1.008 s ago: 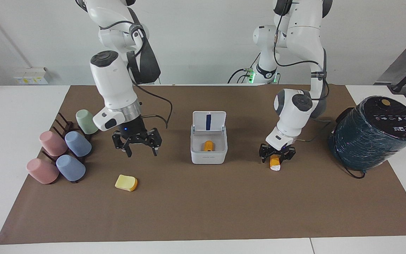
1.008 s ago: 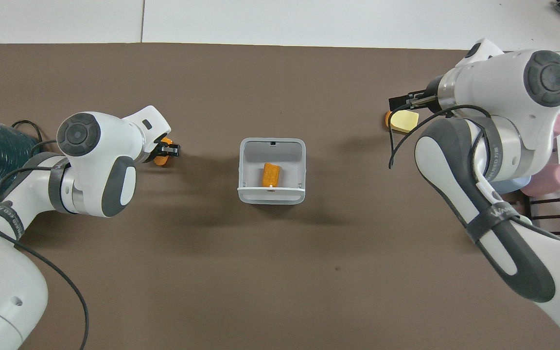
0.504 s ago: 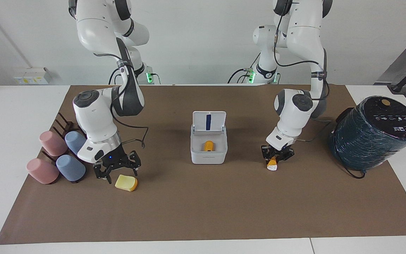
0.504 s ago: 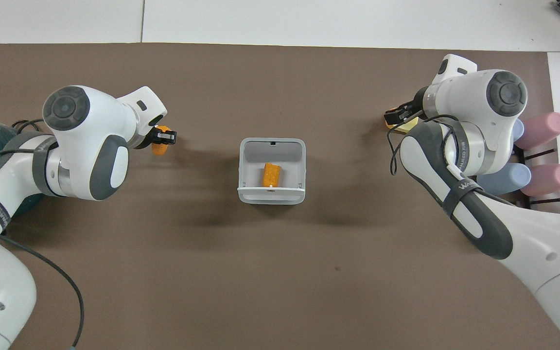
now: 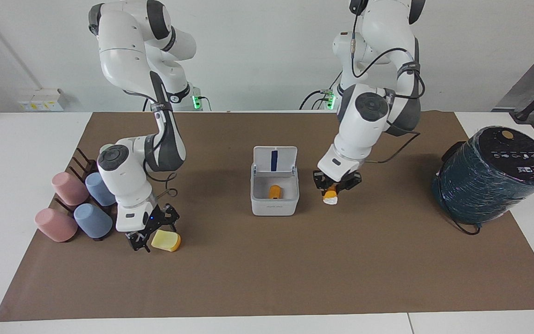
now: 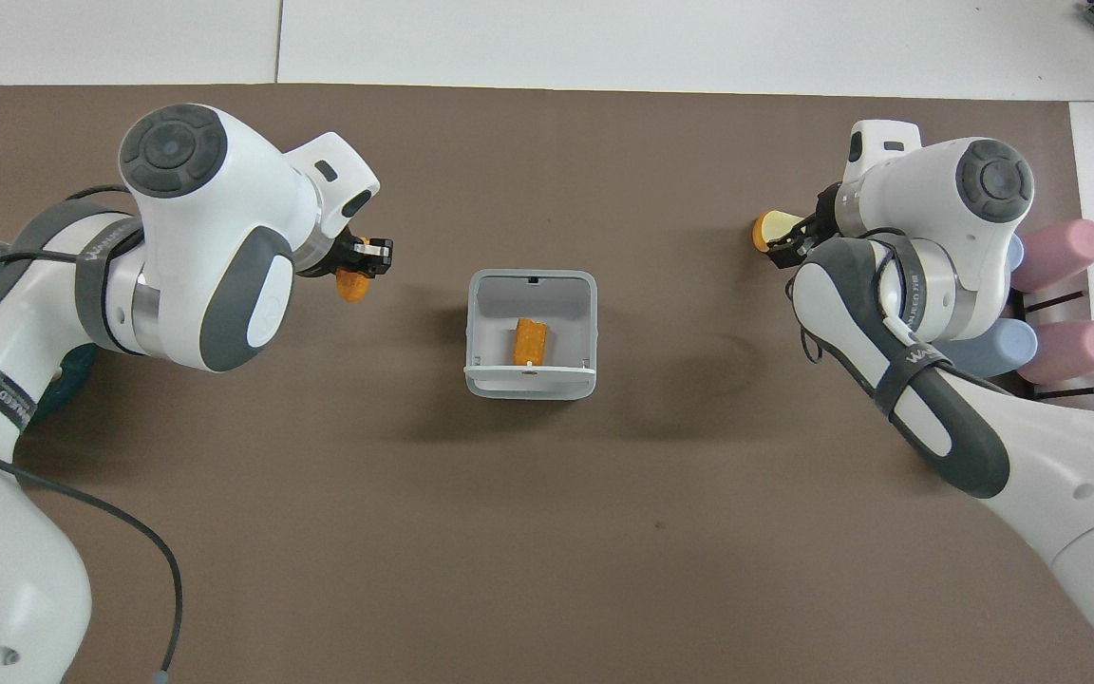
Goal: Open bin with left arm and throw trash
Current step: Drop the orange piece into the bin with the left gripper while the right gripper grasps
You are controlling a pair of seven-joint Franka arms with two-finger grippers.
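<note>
The white bin (image 5: 274, 204) stands mid-mat with its lid (image 5: 275, 159) upright and open; it also shows in the overhead view (image 6: 531, 385). One orange stub (image 5: 274, 191) lies inside it (image 6: 530, 340). My left gripper (image 5: 336, 184) is shut on a second orange stub with a white end (image 5: 330, 196) and holds it above the mat, beside the bin toward the left arm's end (image 6: 353, 283). My right gripper (image 5: 152, 230) is open and low at the pale yellow slice (image 5: 167, 241), which lies on the mat (image 6: 773, 228). Whether it touches the slice is unclear.
A big dark teal cylinder (image 5: 492, 174) stands at the left arm's end of the mat. A dark rack with several pastel cups (image 5: 78, 200) sits at the right arm's end, close beside the right arm; the cups also show in the overhead view (image 6: 1065, 249).
My left gripper has lifted the orange stub off the mat and carried it toward the bin. My right gripper has come down from above to the yellow slice.
</note>
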